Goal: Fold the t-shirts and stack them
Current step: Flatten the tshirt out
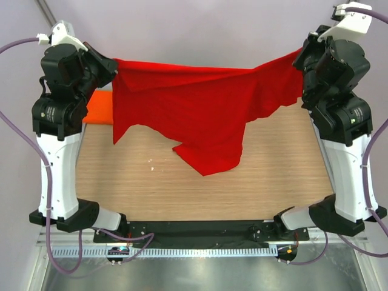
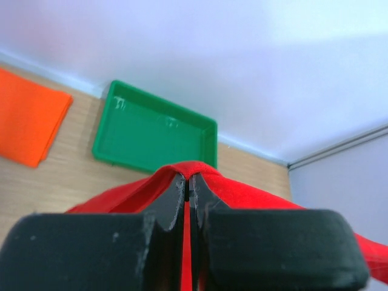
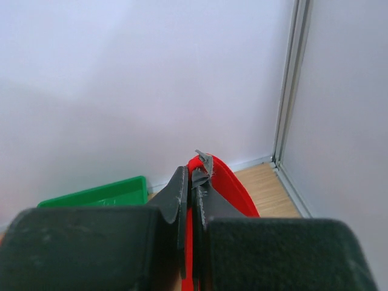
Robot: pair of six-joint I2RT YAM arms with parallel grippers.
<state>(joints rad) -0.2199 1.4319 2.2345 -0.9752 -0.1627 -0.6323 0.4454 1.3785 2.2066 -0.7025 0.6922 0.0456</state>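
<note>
The red t-shirt [image 1: 194, 112] hangs stretched in the air between both arms, its lower edge drooping toward the wooden table. My left gripper [image 1: 114, 68] is shut on its left top corner; red cloth [image 2: 200, 173] folds over the pinched fingertips [image 2: 176, 194]. At the other end, my right gripper [image 1: 301, 56] is shut on the right top corner, and red fabric [image 3: 227, 182] wraps beside its fingers [image 3: 179, 194]. The orange t-shirt [image 1: 100, 108] lies folded flat on the table at the back left, partly behind the left arm, also the orange t-shirt [image 2: 27, 118] in the left wrist view.
A green plastic tray [image 2: 151, 130] sits on the table near the back wall, hidden behind the red shirt from above; its corner [image 3: 97, 195] shows in the right wrist view. The wooden table [image 1: 121, 176] runs under the hanging shirt. A wall corner post [image 3: 290, 85] stands at right.
</note>
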